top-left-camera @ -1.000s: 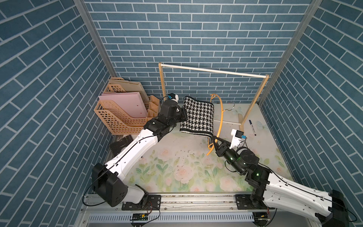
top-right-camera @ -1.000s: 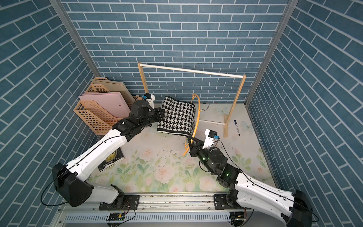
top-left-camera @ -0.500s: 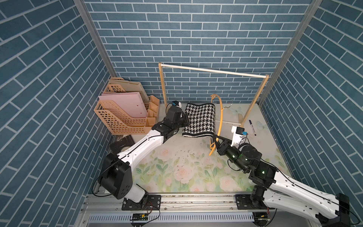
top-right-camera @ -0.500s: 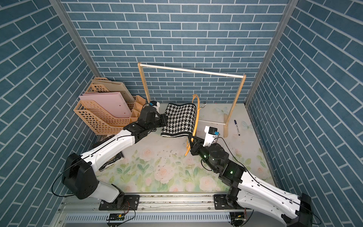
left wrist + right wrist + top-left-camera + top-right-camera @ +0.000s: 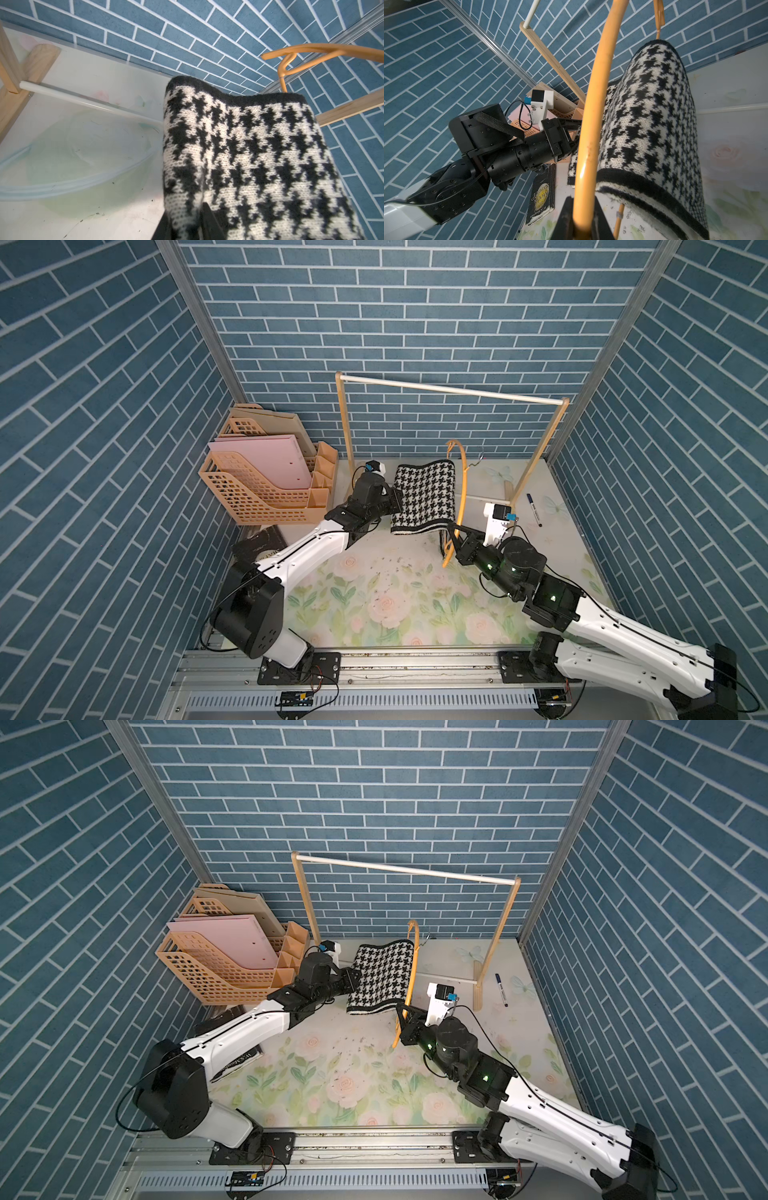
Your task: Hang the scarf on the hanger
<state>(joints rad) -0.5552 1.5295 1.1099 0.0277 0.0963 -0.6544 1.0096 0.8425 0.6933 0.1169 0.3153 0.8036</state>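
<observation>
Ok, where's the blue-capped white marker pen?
The blue-capped white marker pen lies on the floral mat far right in both top views, beside the wooden rack's right foot.

Your R gripper point(image 5: 581, 220) had its jaws clamped on the orange-yellow hanger point(image 5: 593, 104), whose arc ran off toward 12 o'clock. The scarf point(image 5: 654, 124), houndstooth w/ black edging, hung at approx 1 o'clock and covered most of the hanger's thin lower bar. At 10 o'clock the L gripper point(image 5: 571, 135) met the scarf's far edge, partly hidden behind the hanger. A book point(image 5: 543, 199) lay flat at 11, and a rack post point(image 5: 550, 56) stood beyond.
</observation>
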